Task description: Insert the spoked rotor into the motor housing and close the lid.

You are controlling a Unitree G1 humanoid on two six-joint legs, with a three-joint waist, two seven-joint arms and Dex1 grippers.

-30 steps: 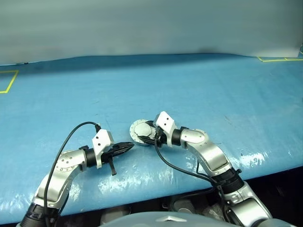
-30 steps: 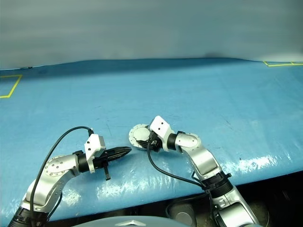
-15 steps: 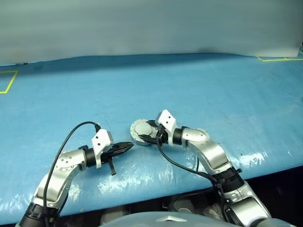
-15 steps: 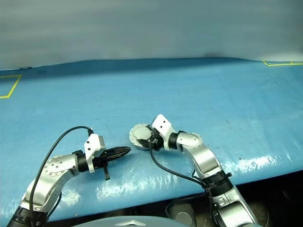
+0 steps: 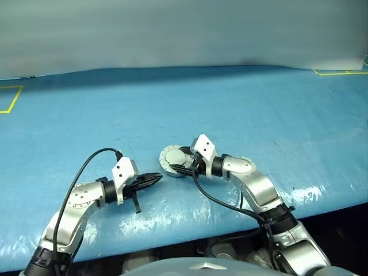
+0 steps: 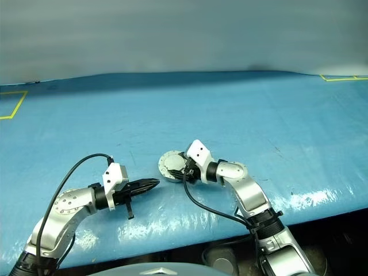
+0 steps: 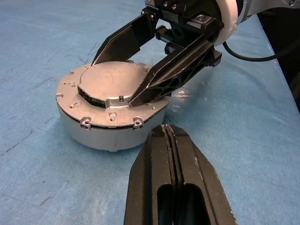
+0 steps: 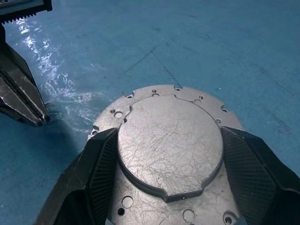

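Observation:
The motor housing (image 7: 108,133) stands on the blue table as a round silver cup. The lid (image 8: 168,145), a grey disc with a notched rim, lies flat on top of it and covers the inside. My right gripper (image 8: 168,132) reaches in from the right, and its two black fingers (image 7: 178,70) are shut on the lid's raised round centre, one on each side. My left gripper (image 5: 158,177) is shut and empty, its tip a short way left of the housing, pointing at it. The spoked rotor is hidden.
The blue sheet (image 5: 241,109) covers the whole table, and its front edge runs just below both arms. Yellow tape marks lie at the far left (image 5: 10,99) and far right (image 5: 339,72). A black cable (image 5: 86,164) loops over my left forearm.

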